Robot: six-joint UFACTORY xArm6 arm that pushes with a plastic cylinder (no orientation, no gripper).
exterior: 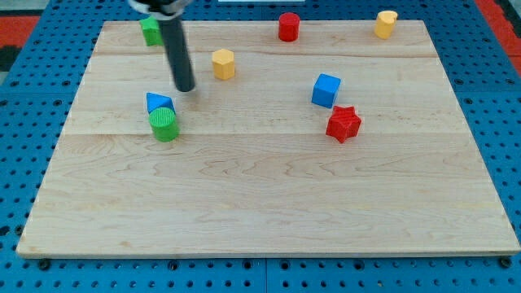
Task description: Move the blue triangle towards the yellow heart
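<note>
The blue triangle (pixel 159 103) lies at the board's left, touching the green cylinder (pixel 164 124) just below it. The yellow heart (pixel 386 24) sits at the board's top right corner. My tip (pixel 186 88) rests on the board just above and to the right of the blue triangle, a small gap apart from it. The dark rod rises from the tip towards the view's top.
A yellow hexagon (pixel 223 63) lies right of my tip. A red cylinder (pixel 288 27) is at top centre. A blue cube (pixel 326 89) and a red star (pixel 343 124) are right of centre. A green block (pixel 151 31) sits top left, partly behind the rod.
</note>
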